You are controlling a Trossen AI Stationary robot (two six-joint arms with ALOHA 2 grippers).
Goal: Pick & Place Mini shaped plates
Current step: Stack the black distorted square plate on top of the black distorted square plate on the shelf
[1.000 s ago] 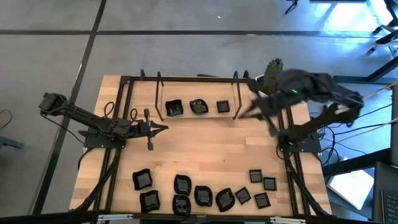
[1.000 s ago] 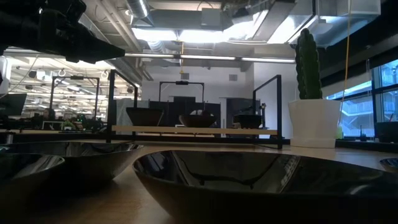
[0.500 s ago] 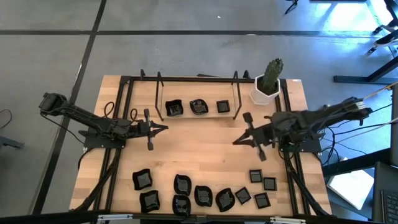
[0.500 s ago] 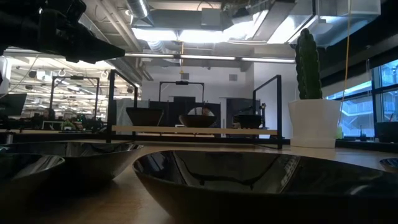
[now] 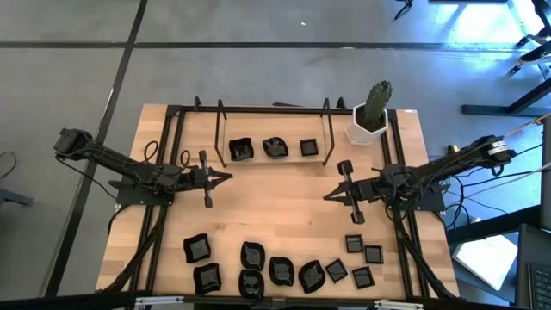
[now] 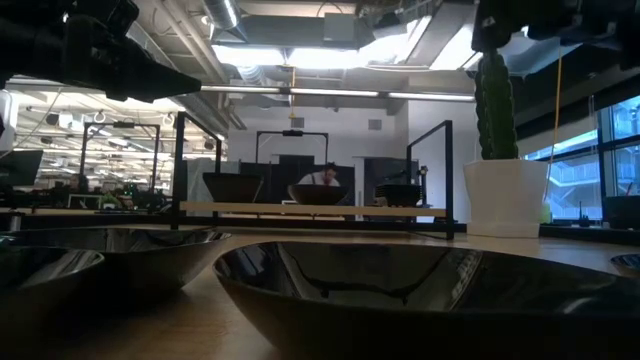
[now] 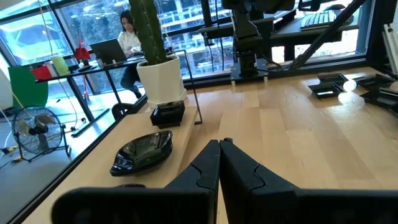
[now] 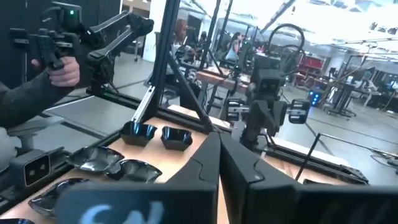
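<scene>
Counter (image 5: 284,207) is carrying mini shaped plates (image 5: 281,269) along its near edge plus three on the rack, looking light, glossy, slippery, likely brittle, so pinch a rim; left claw (image 5: 225,177) and right claw (image 5: 327,195) are hovering pressed together, empty.

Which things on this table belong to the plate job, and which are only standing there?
Job:
- mini black plates in a row at the near edge
- three plates in the metal rack

Not job:
- white pot with cactus
</scene>
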